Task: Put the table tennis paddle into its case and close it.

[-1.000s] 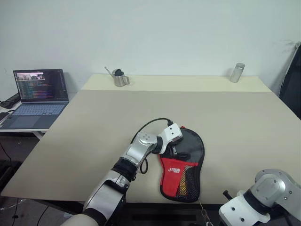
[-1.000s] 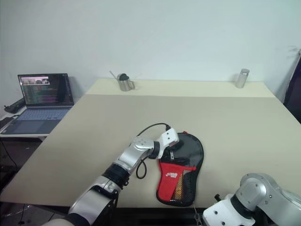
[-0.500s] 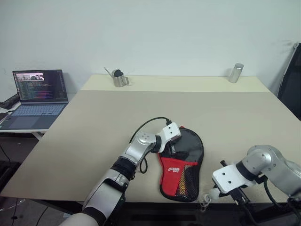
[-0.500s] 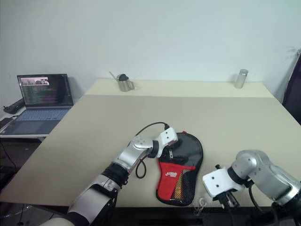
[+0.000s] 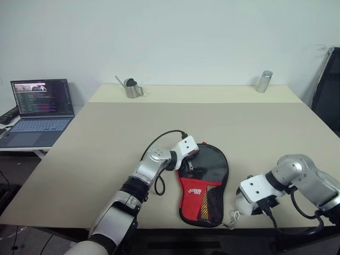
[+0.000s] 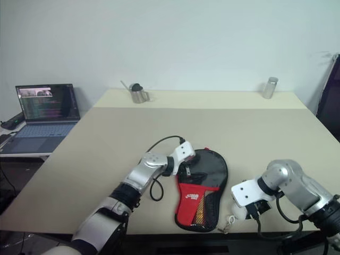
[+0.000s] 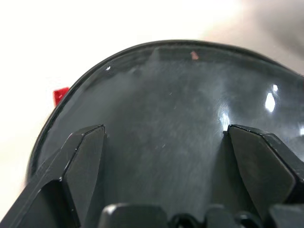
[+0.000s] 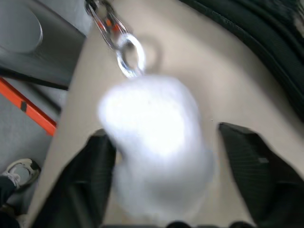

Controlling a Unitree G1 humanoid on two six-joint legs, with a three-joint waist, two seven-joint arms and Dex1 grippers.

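Note:
The case (image 5: 204, 187) lies flat near the table's front edge, its black round part (image 7: 171, 114) away from me and its red part (image 5: 192, 192) and mesh pocket (image 5: 213, 204) nearer. The paddle is hidden; something yellowish shows through the mesh. My left gripper (image 5: 191, 162) rests over the round part's left edge, its fingers (image 7: 85, 156) open. My right gripper (image 8: 164, 132) points down at the front edge, just right of the case. It is open, with a white fluffy pompom (image 8: 156, 137) between its fingers (image 8: 251, 166). The pompom hangs on a metal key ring (image 8: 121, 40).
A laptop (image 5: 40, 106) stands open on a side table at the left. A metal cup (image 5: 132, 88) holding a spoon sits at the table's far left, a metal canister (image 5: 262, 81) at the far right. The table's front edge (image 5: 159, 227) runs just below the case.
My right arm has swung forward from the lower right corner to the table's front edge beside the case, and its fingers have opened. The left gripper stays over the case.

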